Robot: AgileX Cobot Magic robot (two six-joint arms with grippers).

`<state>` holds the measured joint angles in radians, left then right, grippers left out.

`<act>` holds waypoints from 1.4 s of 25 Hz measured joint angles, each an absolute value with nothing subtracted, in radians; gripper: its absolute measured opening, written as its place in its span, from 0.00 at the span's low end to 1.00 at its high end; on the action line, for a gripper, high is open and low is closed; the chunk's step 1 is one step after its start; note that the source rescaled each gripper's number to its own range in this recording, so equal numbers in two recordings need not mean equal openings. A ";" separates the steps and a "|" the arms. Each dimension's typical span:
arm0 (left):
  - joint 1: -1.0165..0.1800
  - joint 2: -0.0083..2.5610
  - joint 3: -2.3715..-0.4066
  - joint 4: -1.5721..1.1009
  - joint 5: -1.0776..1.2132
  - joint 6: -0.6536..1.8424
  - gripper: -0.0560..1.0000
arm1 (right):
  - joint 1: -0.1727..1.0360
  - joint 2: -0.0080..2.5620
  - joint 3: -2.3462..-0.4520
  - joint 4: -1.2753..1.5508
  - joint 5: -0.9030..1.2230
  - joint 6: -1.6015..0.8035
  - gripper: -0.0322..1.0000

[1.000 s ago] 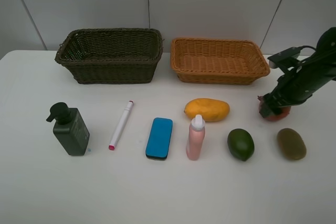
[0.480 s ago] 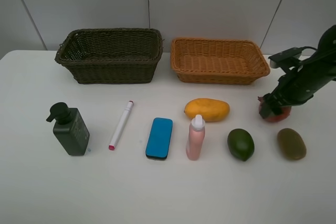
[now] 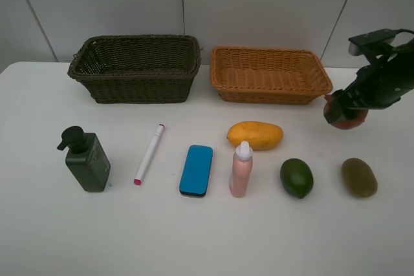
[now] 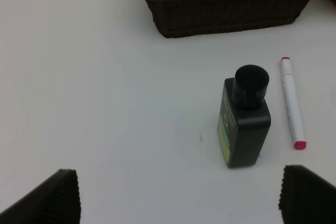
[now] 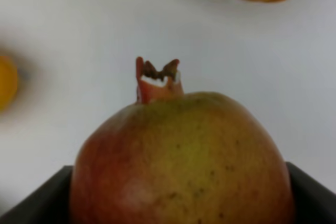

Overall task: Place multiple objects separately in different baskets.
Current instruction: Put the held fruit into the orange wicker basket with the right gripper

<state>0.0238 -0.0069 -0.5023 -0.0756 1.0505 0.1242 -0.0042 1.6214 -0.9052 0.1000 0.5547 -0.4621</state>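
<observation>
Your right gripper [image 3: 341, 111] pinches the pomegranate [image 5: 181, 156] between its jaws, just beside the right end of the tan basket [image 3: 270, 49]. The fruit is red shading to yellow-green, finely speckled, with a dry notched crown. Only the right wrist view shows that; the high view gives just a red patch under the arm. The left wrist view alone shows your left gripper [image 4: 178, 198], jaws spread wide over the table [image 4: 105, 77], near the pump bottle [image 4: 244, 121] and marker [image 4: 292, 103].
</observation>
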 joint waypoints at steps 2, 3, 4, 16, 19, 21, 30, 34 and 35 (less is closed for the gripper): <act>0.024 -0.007 -0.502 -0.076 1.050 0.124 1.00 | -0.004 1.607 -0.912 0.118 0.541 -0.462 0.59; 0.024 -0.007 -0.502 -0.076 1.050 0.124 1.00 | -0.004 1.605 -0.920 0.129 0.536 -0.462 0.59; 0.024 -0.007 -0.502 -0.076 1.050 0.124 1.00 | -0.004 1.605 -0.928 0.139 0.532 -0.462 0.59; 0.024 -0.007 -0.502 -0.076 1.050 0.124 1.00 | 0.056 1.678 -1.119 0.170 0.436 -0.462 0.59; 0.024 -0.007 -0.502 -0.076 1.050 0.124 1.00 | 0.076 1.748 -1.194 0.177 0.420 -0.462 0.59; 0.024 -0.007 -0.502 -0.076 1.050 0.124 1.00 | 0.079 1.793 -1.250 0.184 0.413 -0.462 0.59; 0.024 -0.007 -0.502 -0.076 1.050 0.124 1.00 | 0.079 1.980 -1.379 0.194 0.389 -0.462 0.59; 0.024 -0.007 -0.502 -0.076 1.050 0.124 1.00 | 0.079 2.015 -1.381 0.195 0.362 -0.462 0.59; 0.024 -0.007 -0.502 -0.076 1.050 0.124 1.00 | 0.079 2.015 -1.381 0.194 0.361 -0.462 0.59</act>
<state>0.0238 -0.0069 -0.5023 -0.0756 1.0505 0.1242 0.0786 2.0155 -1.3813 0.1944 0.3607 -0.4621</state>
